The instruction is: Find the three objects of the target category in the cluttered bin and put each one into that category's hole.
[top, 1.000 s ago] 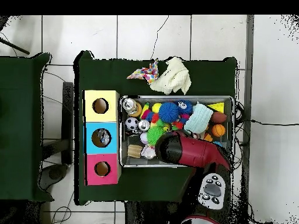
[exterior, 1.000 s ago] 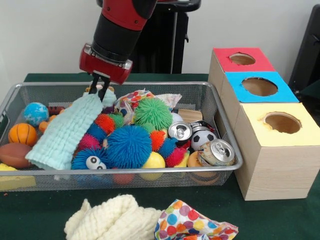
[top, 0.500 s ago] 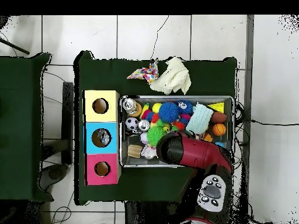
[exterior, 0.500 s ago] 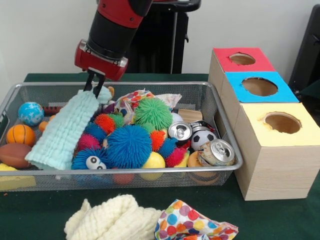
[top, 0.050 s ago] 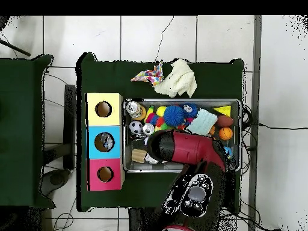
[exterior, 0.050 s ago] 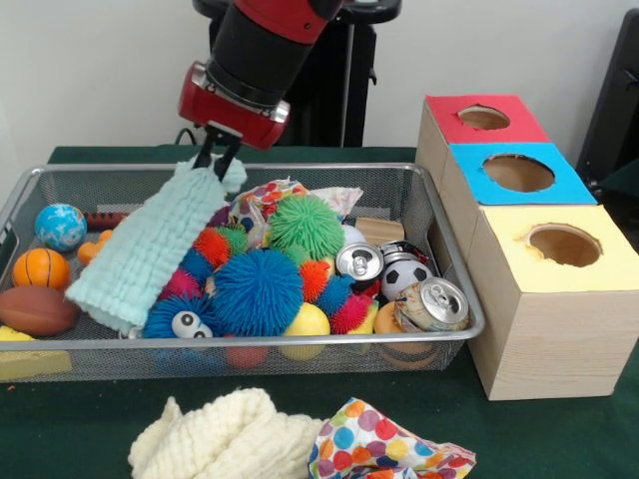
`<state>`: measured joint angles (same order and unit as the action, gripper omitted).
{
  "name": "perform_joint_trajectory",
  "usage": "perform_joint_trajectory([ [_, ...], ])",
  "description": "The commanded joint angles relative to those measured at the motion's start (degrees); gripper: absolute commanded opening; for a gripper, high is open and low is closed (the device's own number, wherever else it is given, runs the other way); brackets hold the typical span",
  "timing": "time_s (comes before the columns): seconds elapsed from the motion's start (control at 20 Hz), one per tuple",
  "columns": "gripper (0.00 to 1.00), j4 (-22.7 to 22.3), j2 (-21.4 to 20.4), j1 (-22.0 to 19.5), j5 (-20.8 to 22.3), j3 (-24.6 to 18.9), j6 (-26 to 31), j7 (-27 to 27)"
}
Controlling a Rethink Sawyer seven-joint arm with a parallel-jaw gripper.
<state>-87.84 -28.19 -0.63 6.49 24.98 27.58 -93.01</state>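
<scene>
My gripper (exterior, 0.050 s ago: 218, 160) is shut on the top end of a light blue cloth (exterior, 0.050 s ago: 150, 249). The cloth hangs slanting down to the left over the balls in the wire bin (exterior, 0.050 s ago: 300, 346). A polka-dot cloth (exterior, 0.050 s ago: 268, 196) lies in the bin just right of the gripper. At the right stand three boxes, each with a hole: red (exterior, 0.050 s ago: 484, 118), blue (exterior, 0.050 s ago: 519, 174) and yellow (exterior, 0.050 s ago: 563, 244). In the overhead view the arm hides the gripper, and the blue cloth (top, 0.050 s ago: 204, 122) shows beside it in the bin (top, 0.050 s ago: 240, 120).
The bin holds spiky balls (exterior, 0.050 s ago: 258, 289), two cans (exterior, 0.050 s ago: 359, 261) (exterior, 0.050 s ago: 434, 304), a soccer ball (exterior, 0.050 s ago: 404, 277), a basketball (exterior, 0.050 s ago: 42, 267) and a football (exterior, 0.050 s ago: 35, 309). A cream cloth (exterior, 0.050 s ago: 220, 434) and another polka-dot cloth (exterior, 0.050 s ago: 384, 451) lie on the table in front.
The gripper has moved to the right and slightly up with the blue cloth held in it; the cloth's lower end has been dragged right along with it.
</scene>
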Motion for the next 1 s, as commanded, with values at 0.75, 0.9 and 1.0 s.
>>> perform_joint_trajectory([
  [0.75, 0.00, 4.08, 3.05, -0.30, -2.81, -13.30, -5.53, -8.18],
  [0.9, 0.00, 5.86, 4.69, 1.12, -4.14, -13.22, -5.80, -10.67],
  [1.0, 0.00, 7.30, 5.75, 2.36, -6.03, -12.17, -4.15, -13.10],
])
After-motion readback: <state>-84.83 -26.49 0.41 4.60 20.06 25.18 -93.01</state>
